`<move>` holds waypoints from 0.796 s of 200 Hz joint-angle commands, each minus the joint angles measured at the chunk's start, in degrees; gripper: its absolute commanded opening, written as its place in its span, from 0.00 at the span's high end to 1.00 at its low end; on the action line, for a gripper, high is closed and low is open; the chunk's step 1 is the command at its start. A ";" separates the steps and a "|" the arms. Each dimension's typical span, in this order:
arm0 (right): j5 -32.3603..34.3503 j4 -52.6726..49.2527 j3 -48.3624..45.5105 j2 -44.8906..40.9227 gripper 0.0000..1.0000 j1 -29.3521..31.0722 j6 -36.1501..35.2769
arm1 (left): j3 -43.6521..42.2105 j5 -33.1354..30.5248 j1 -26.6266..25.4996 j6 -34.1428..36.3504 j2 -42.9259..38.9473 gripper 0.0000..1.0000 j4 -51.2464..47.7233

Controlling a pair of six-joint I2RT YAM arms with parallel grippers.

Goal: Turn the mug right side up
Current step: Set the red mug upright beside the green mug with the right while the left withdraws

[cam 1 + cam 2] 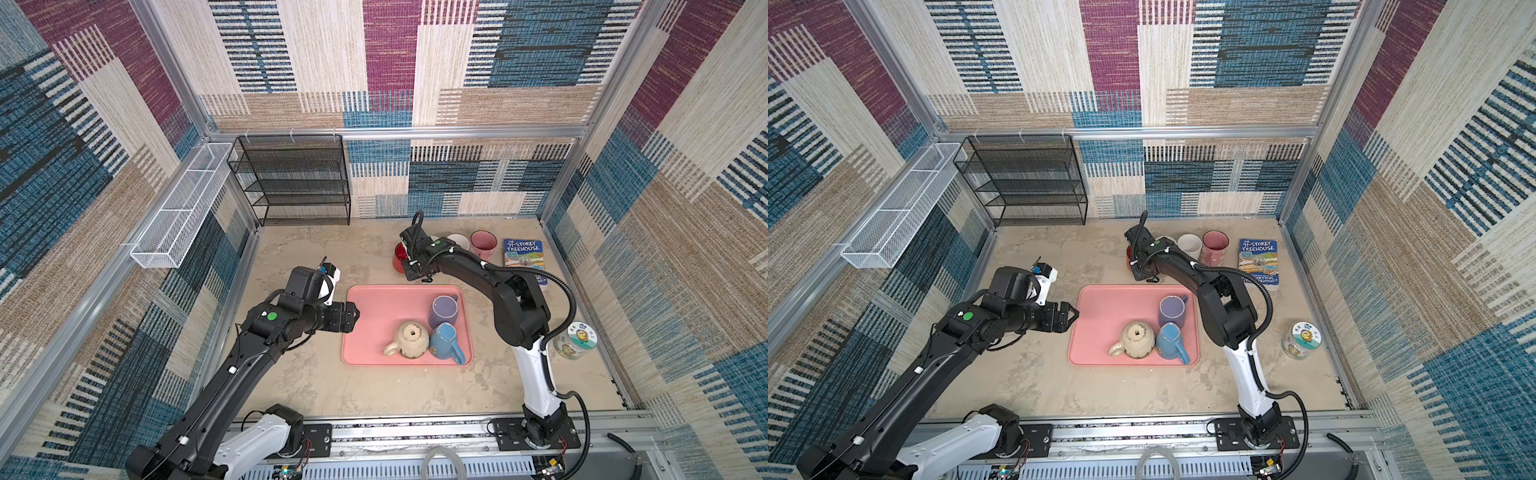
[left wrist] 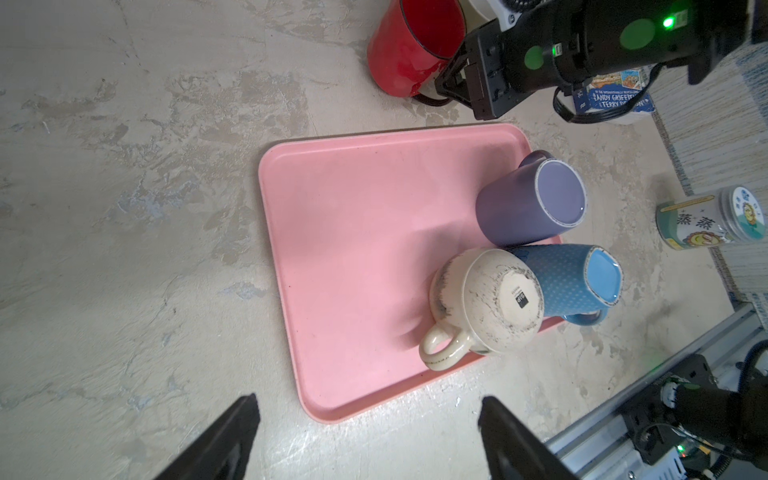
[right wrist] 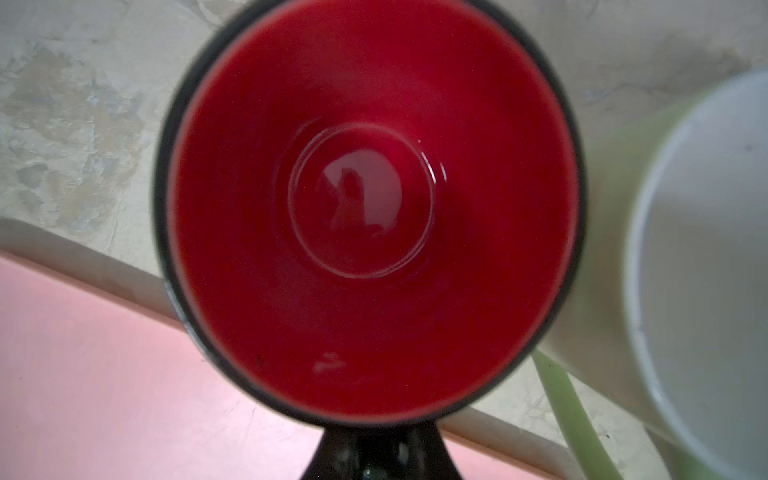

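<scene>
The right gripper (image 2: 446, 85) is clamped on the handle of the red mug (image 1: 398, 257). The mug sits mouth-up just beyond the far edge of the pink tray (image 1: 374, 307), near it but apart, and the right wrist view looks straight into its glossy inside. Crowding it behind the tray's far right corner are 3 upright mugs in a row: a pale green mug (image 3: 602, 270) just beside it, then a white mug (image 1: 458, 241) and a pink mug (image 1: 483, 244). A book (image 1: 524, 253) lies past the tray's far right corner and a jar (image 1: 577, 340) stands off its right edge. On the tray's right half, 3 mugs rest upside down: a purple mug (image 1: 444, 311), a cream mug (image 1: 411, 340) and a blue mug (image 1: 444, 343), the last 2 touching.

The left gripper (image 1: 354, 318) hovers at the tray's left edge, jaws spread wide, empty. The tray's left half is bare, and the table (image 1: 299, 382) left of and in front of the tray lies open. A black mesh shelf (image 1: 291, 178) stands well beyond the far left corner.
</scene>
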 commanded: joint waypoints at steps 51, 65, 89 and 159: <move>2.33 1.86 0.98 0.83 0.85 -0.16 -0.15 | -0.18 0.46 0.17 1.05 0.46 0.12 -0.16; 2.23 1.75 1.16 0.70 0.80 -0.15 -0.15 | -0.17 0.54 0.13 1.05 0.50 0.12 -0.14; 1.80 1.57 1.48 0.74 0.74 -0.12 -0.13 | -0.12 0.54 0.27 1.14 0.52 0.12 -0.15; 0.67 1.76 1.12 -1.52 0.55 -0.16 -0.24 | -0.19 0.74 0.61 1.16 0.43 0.12 -0.12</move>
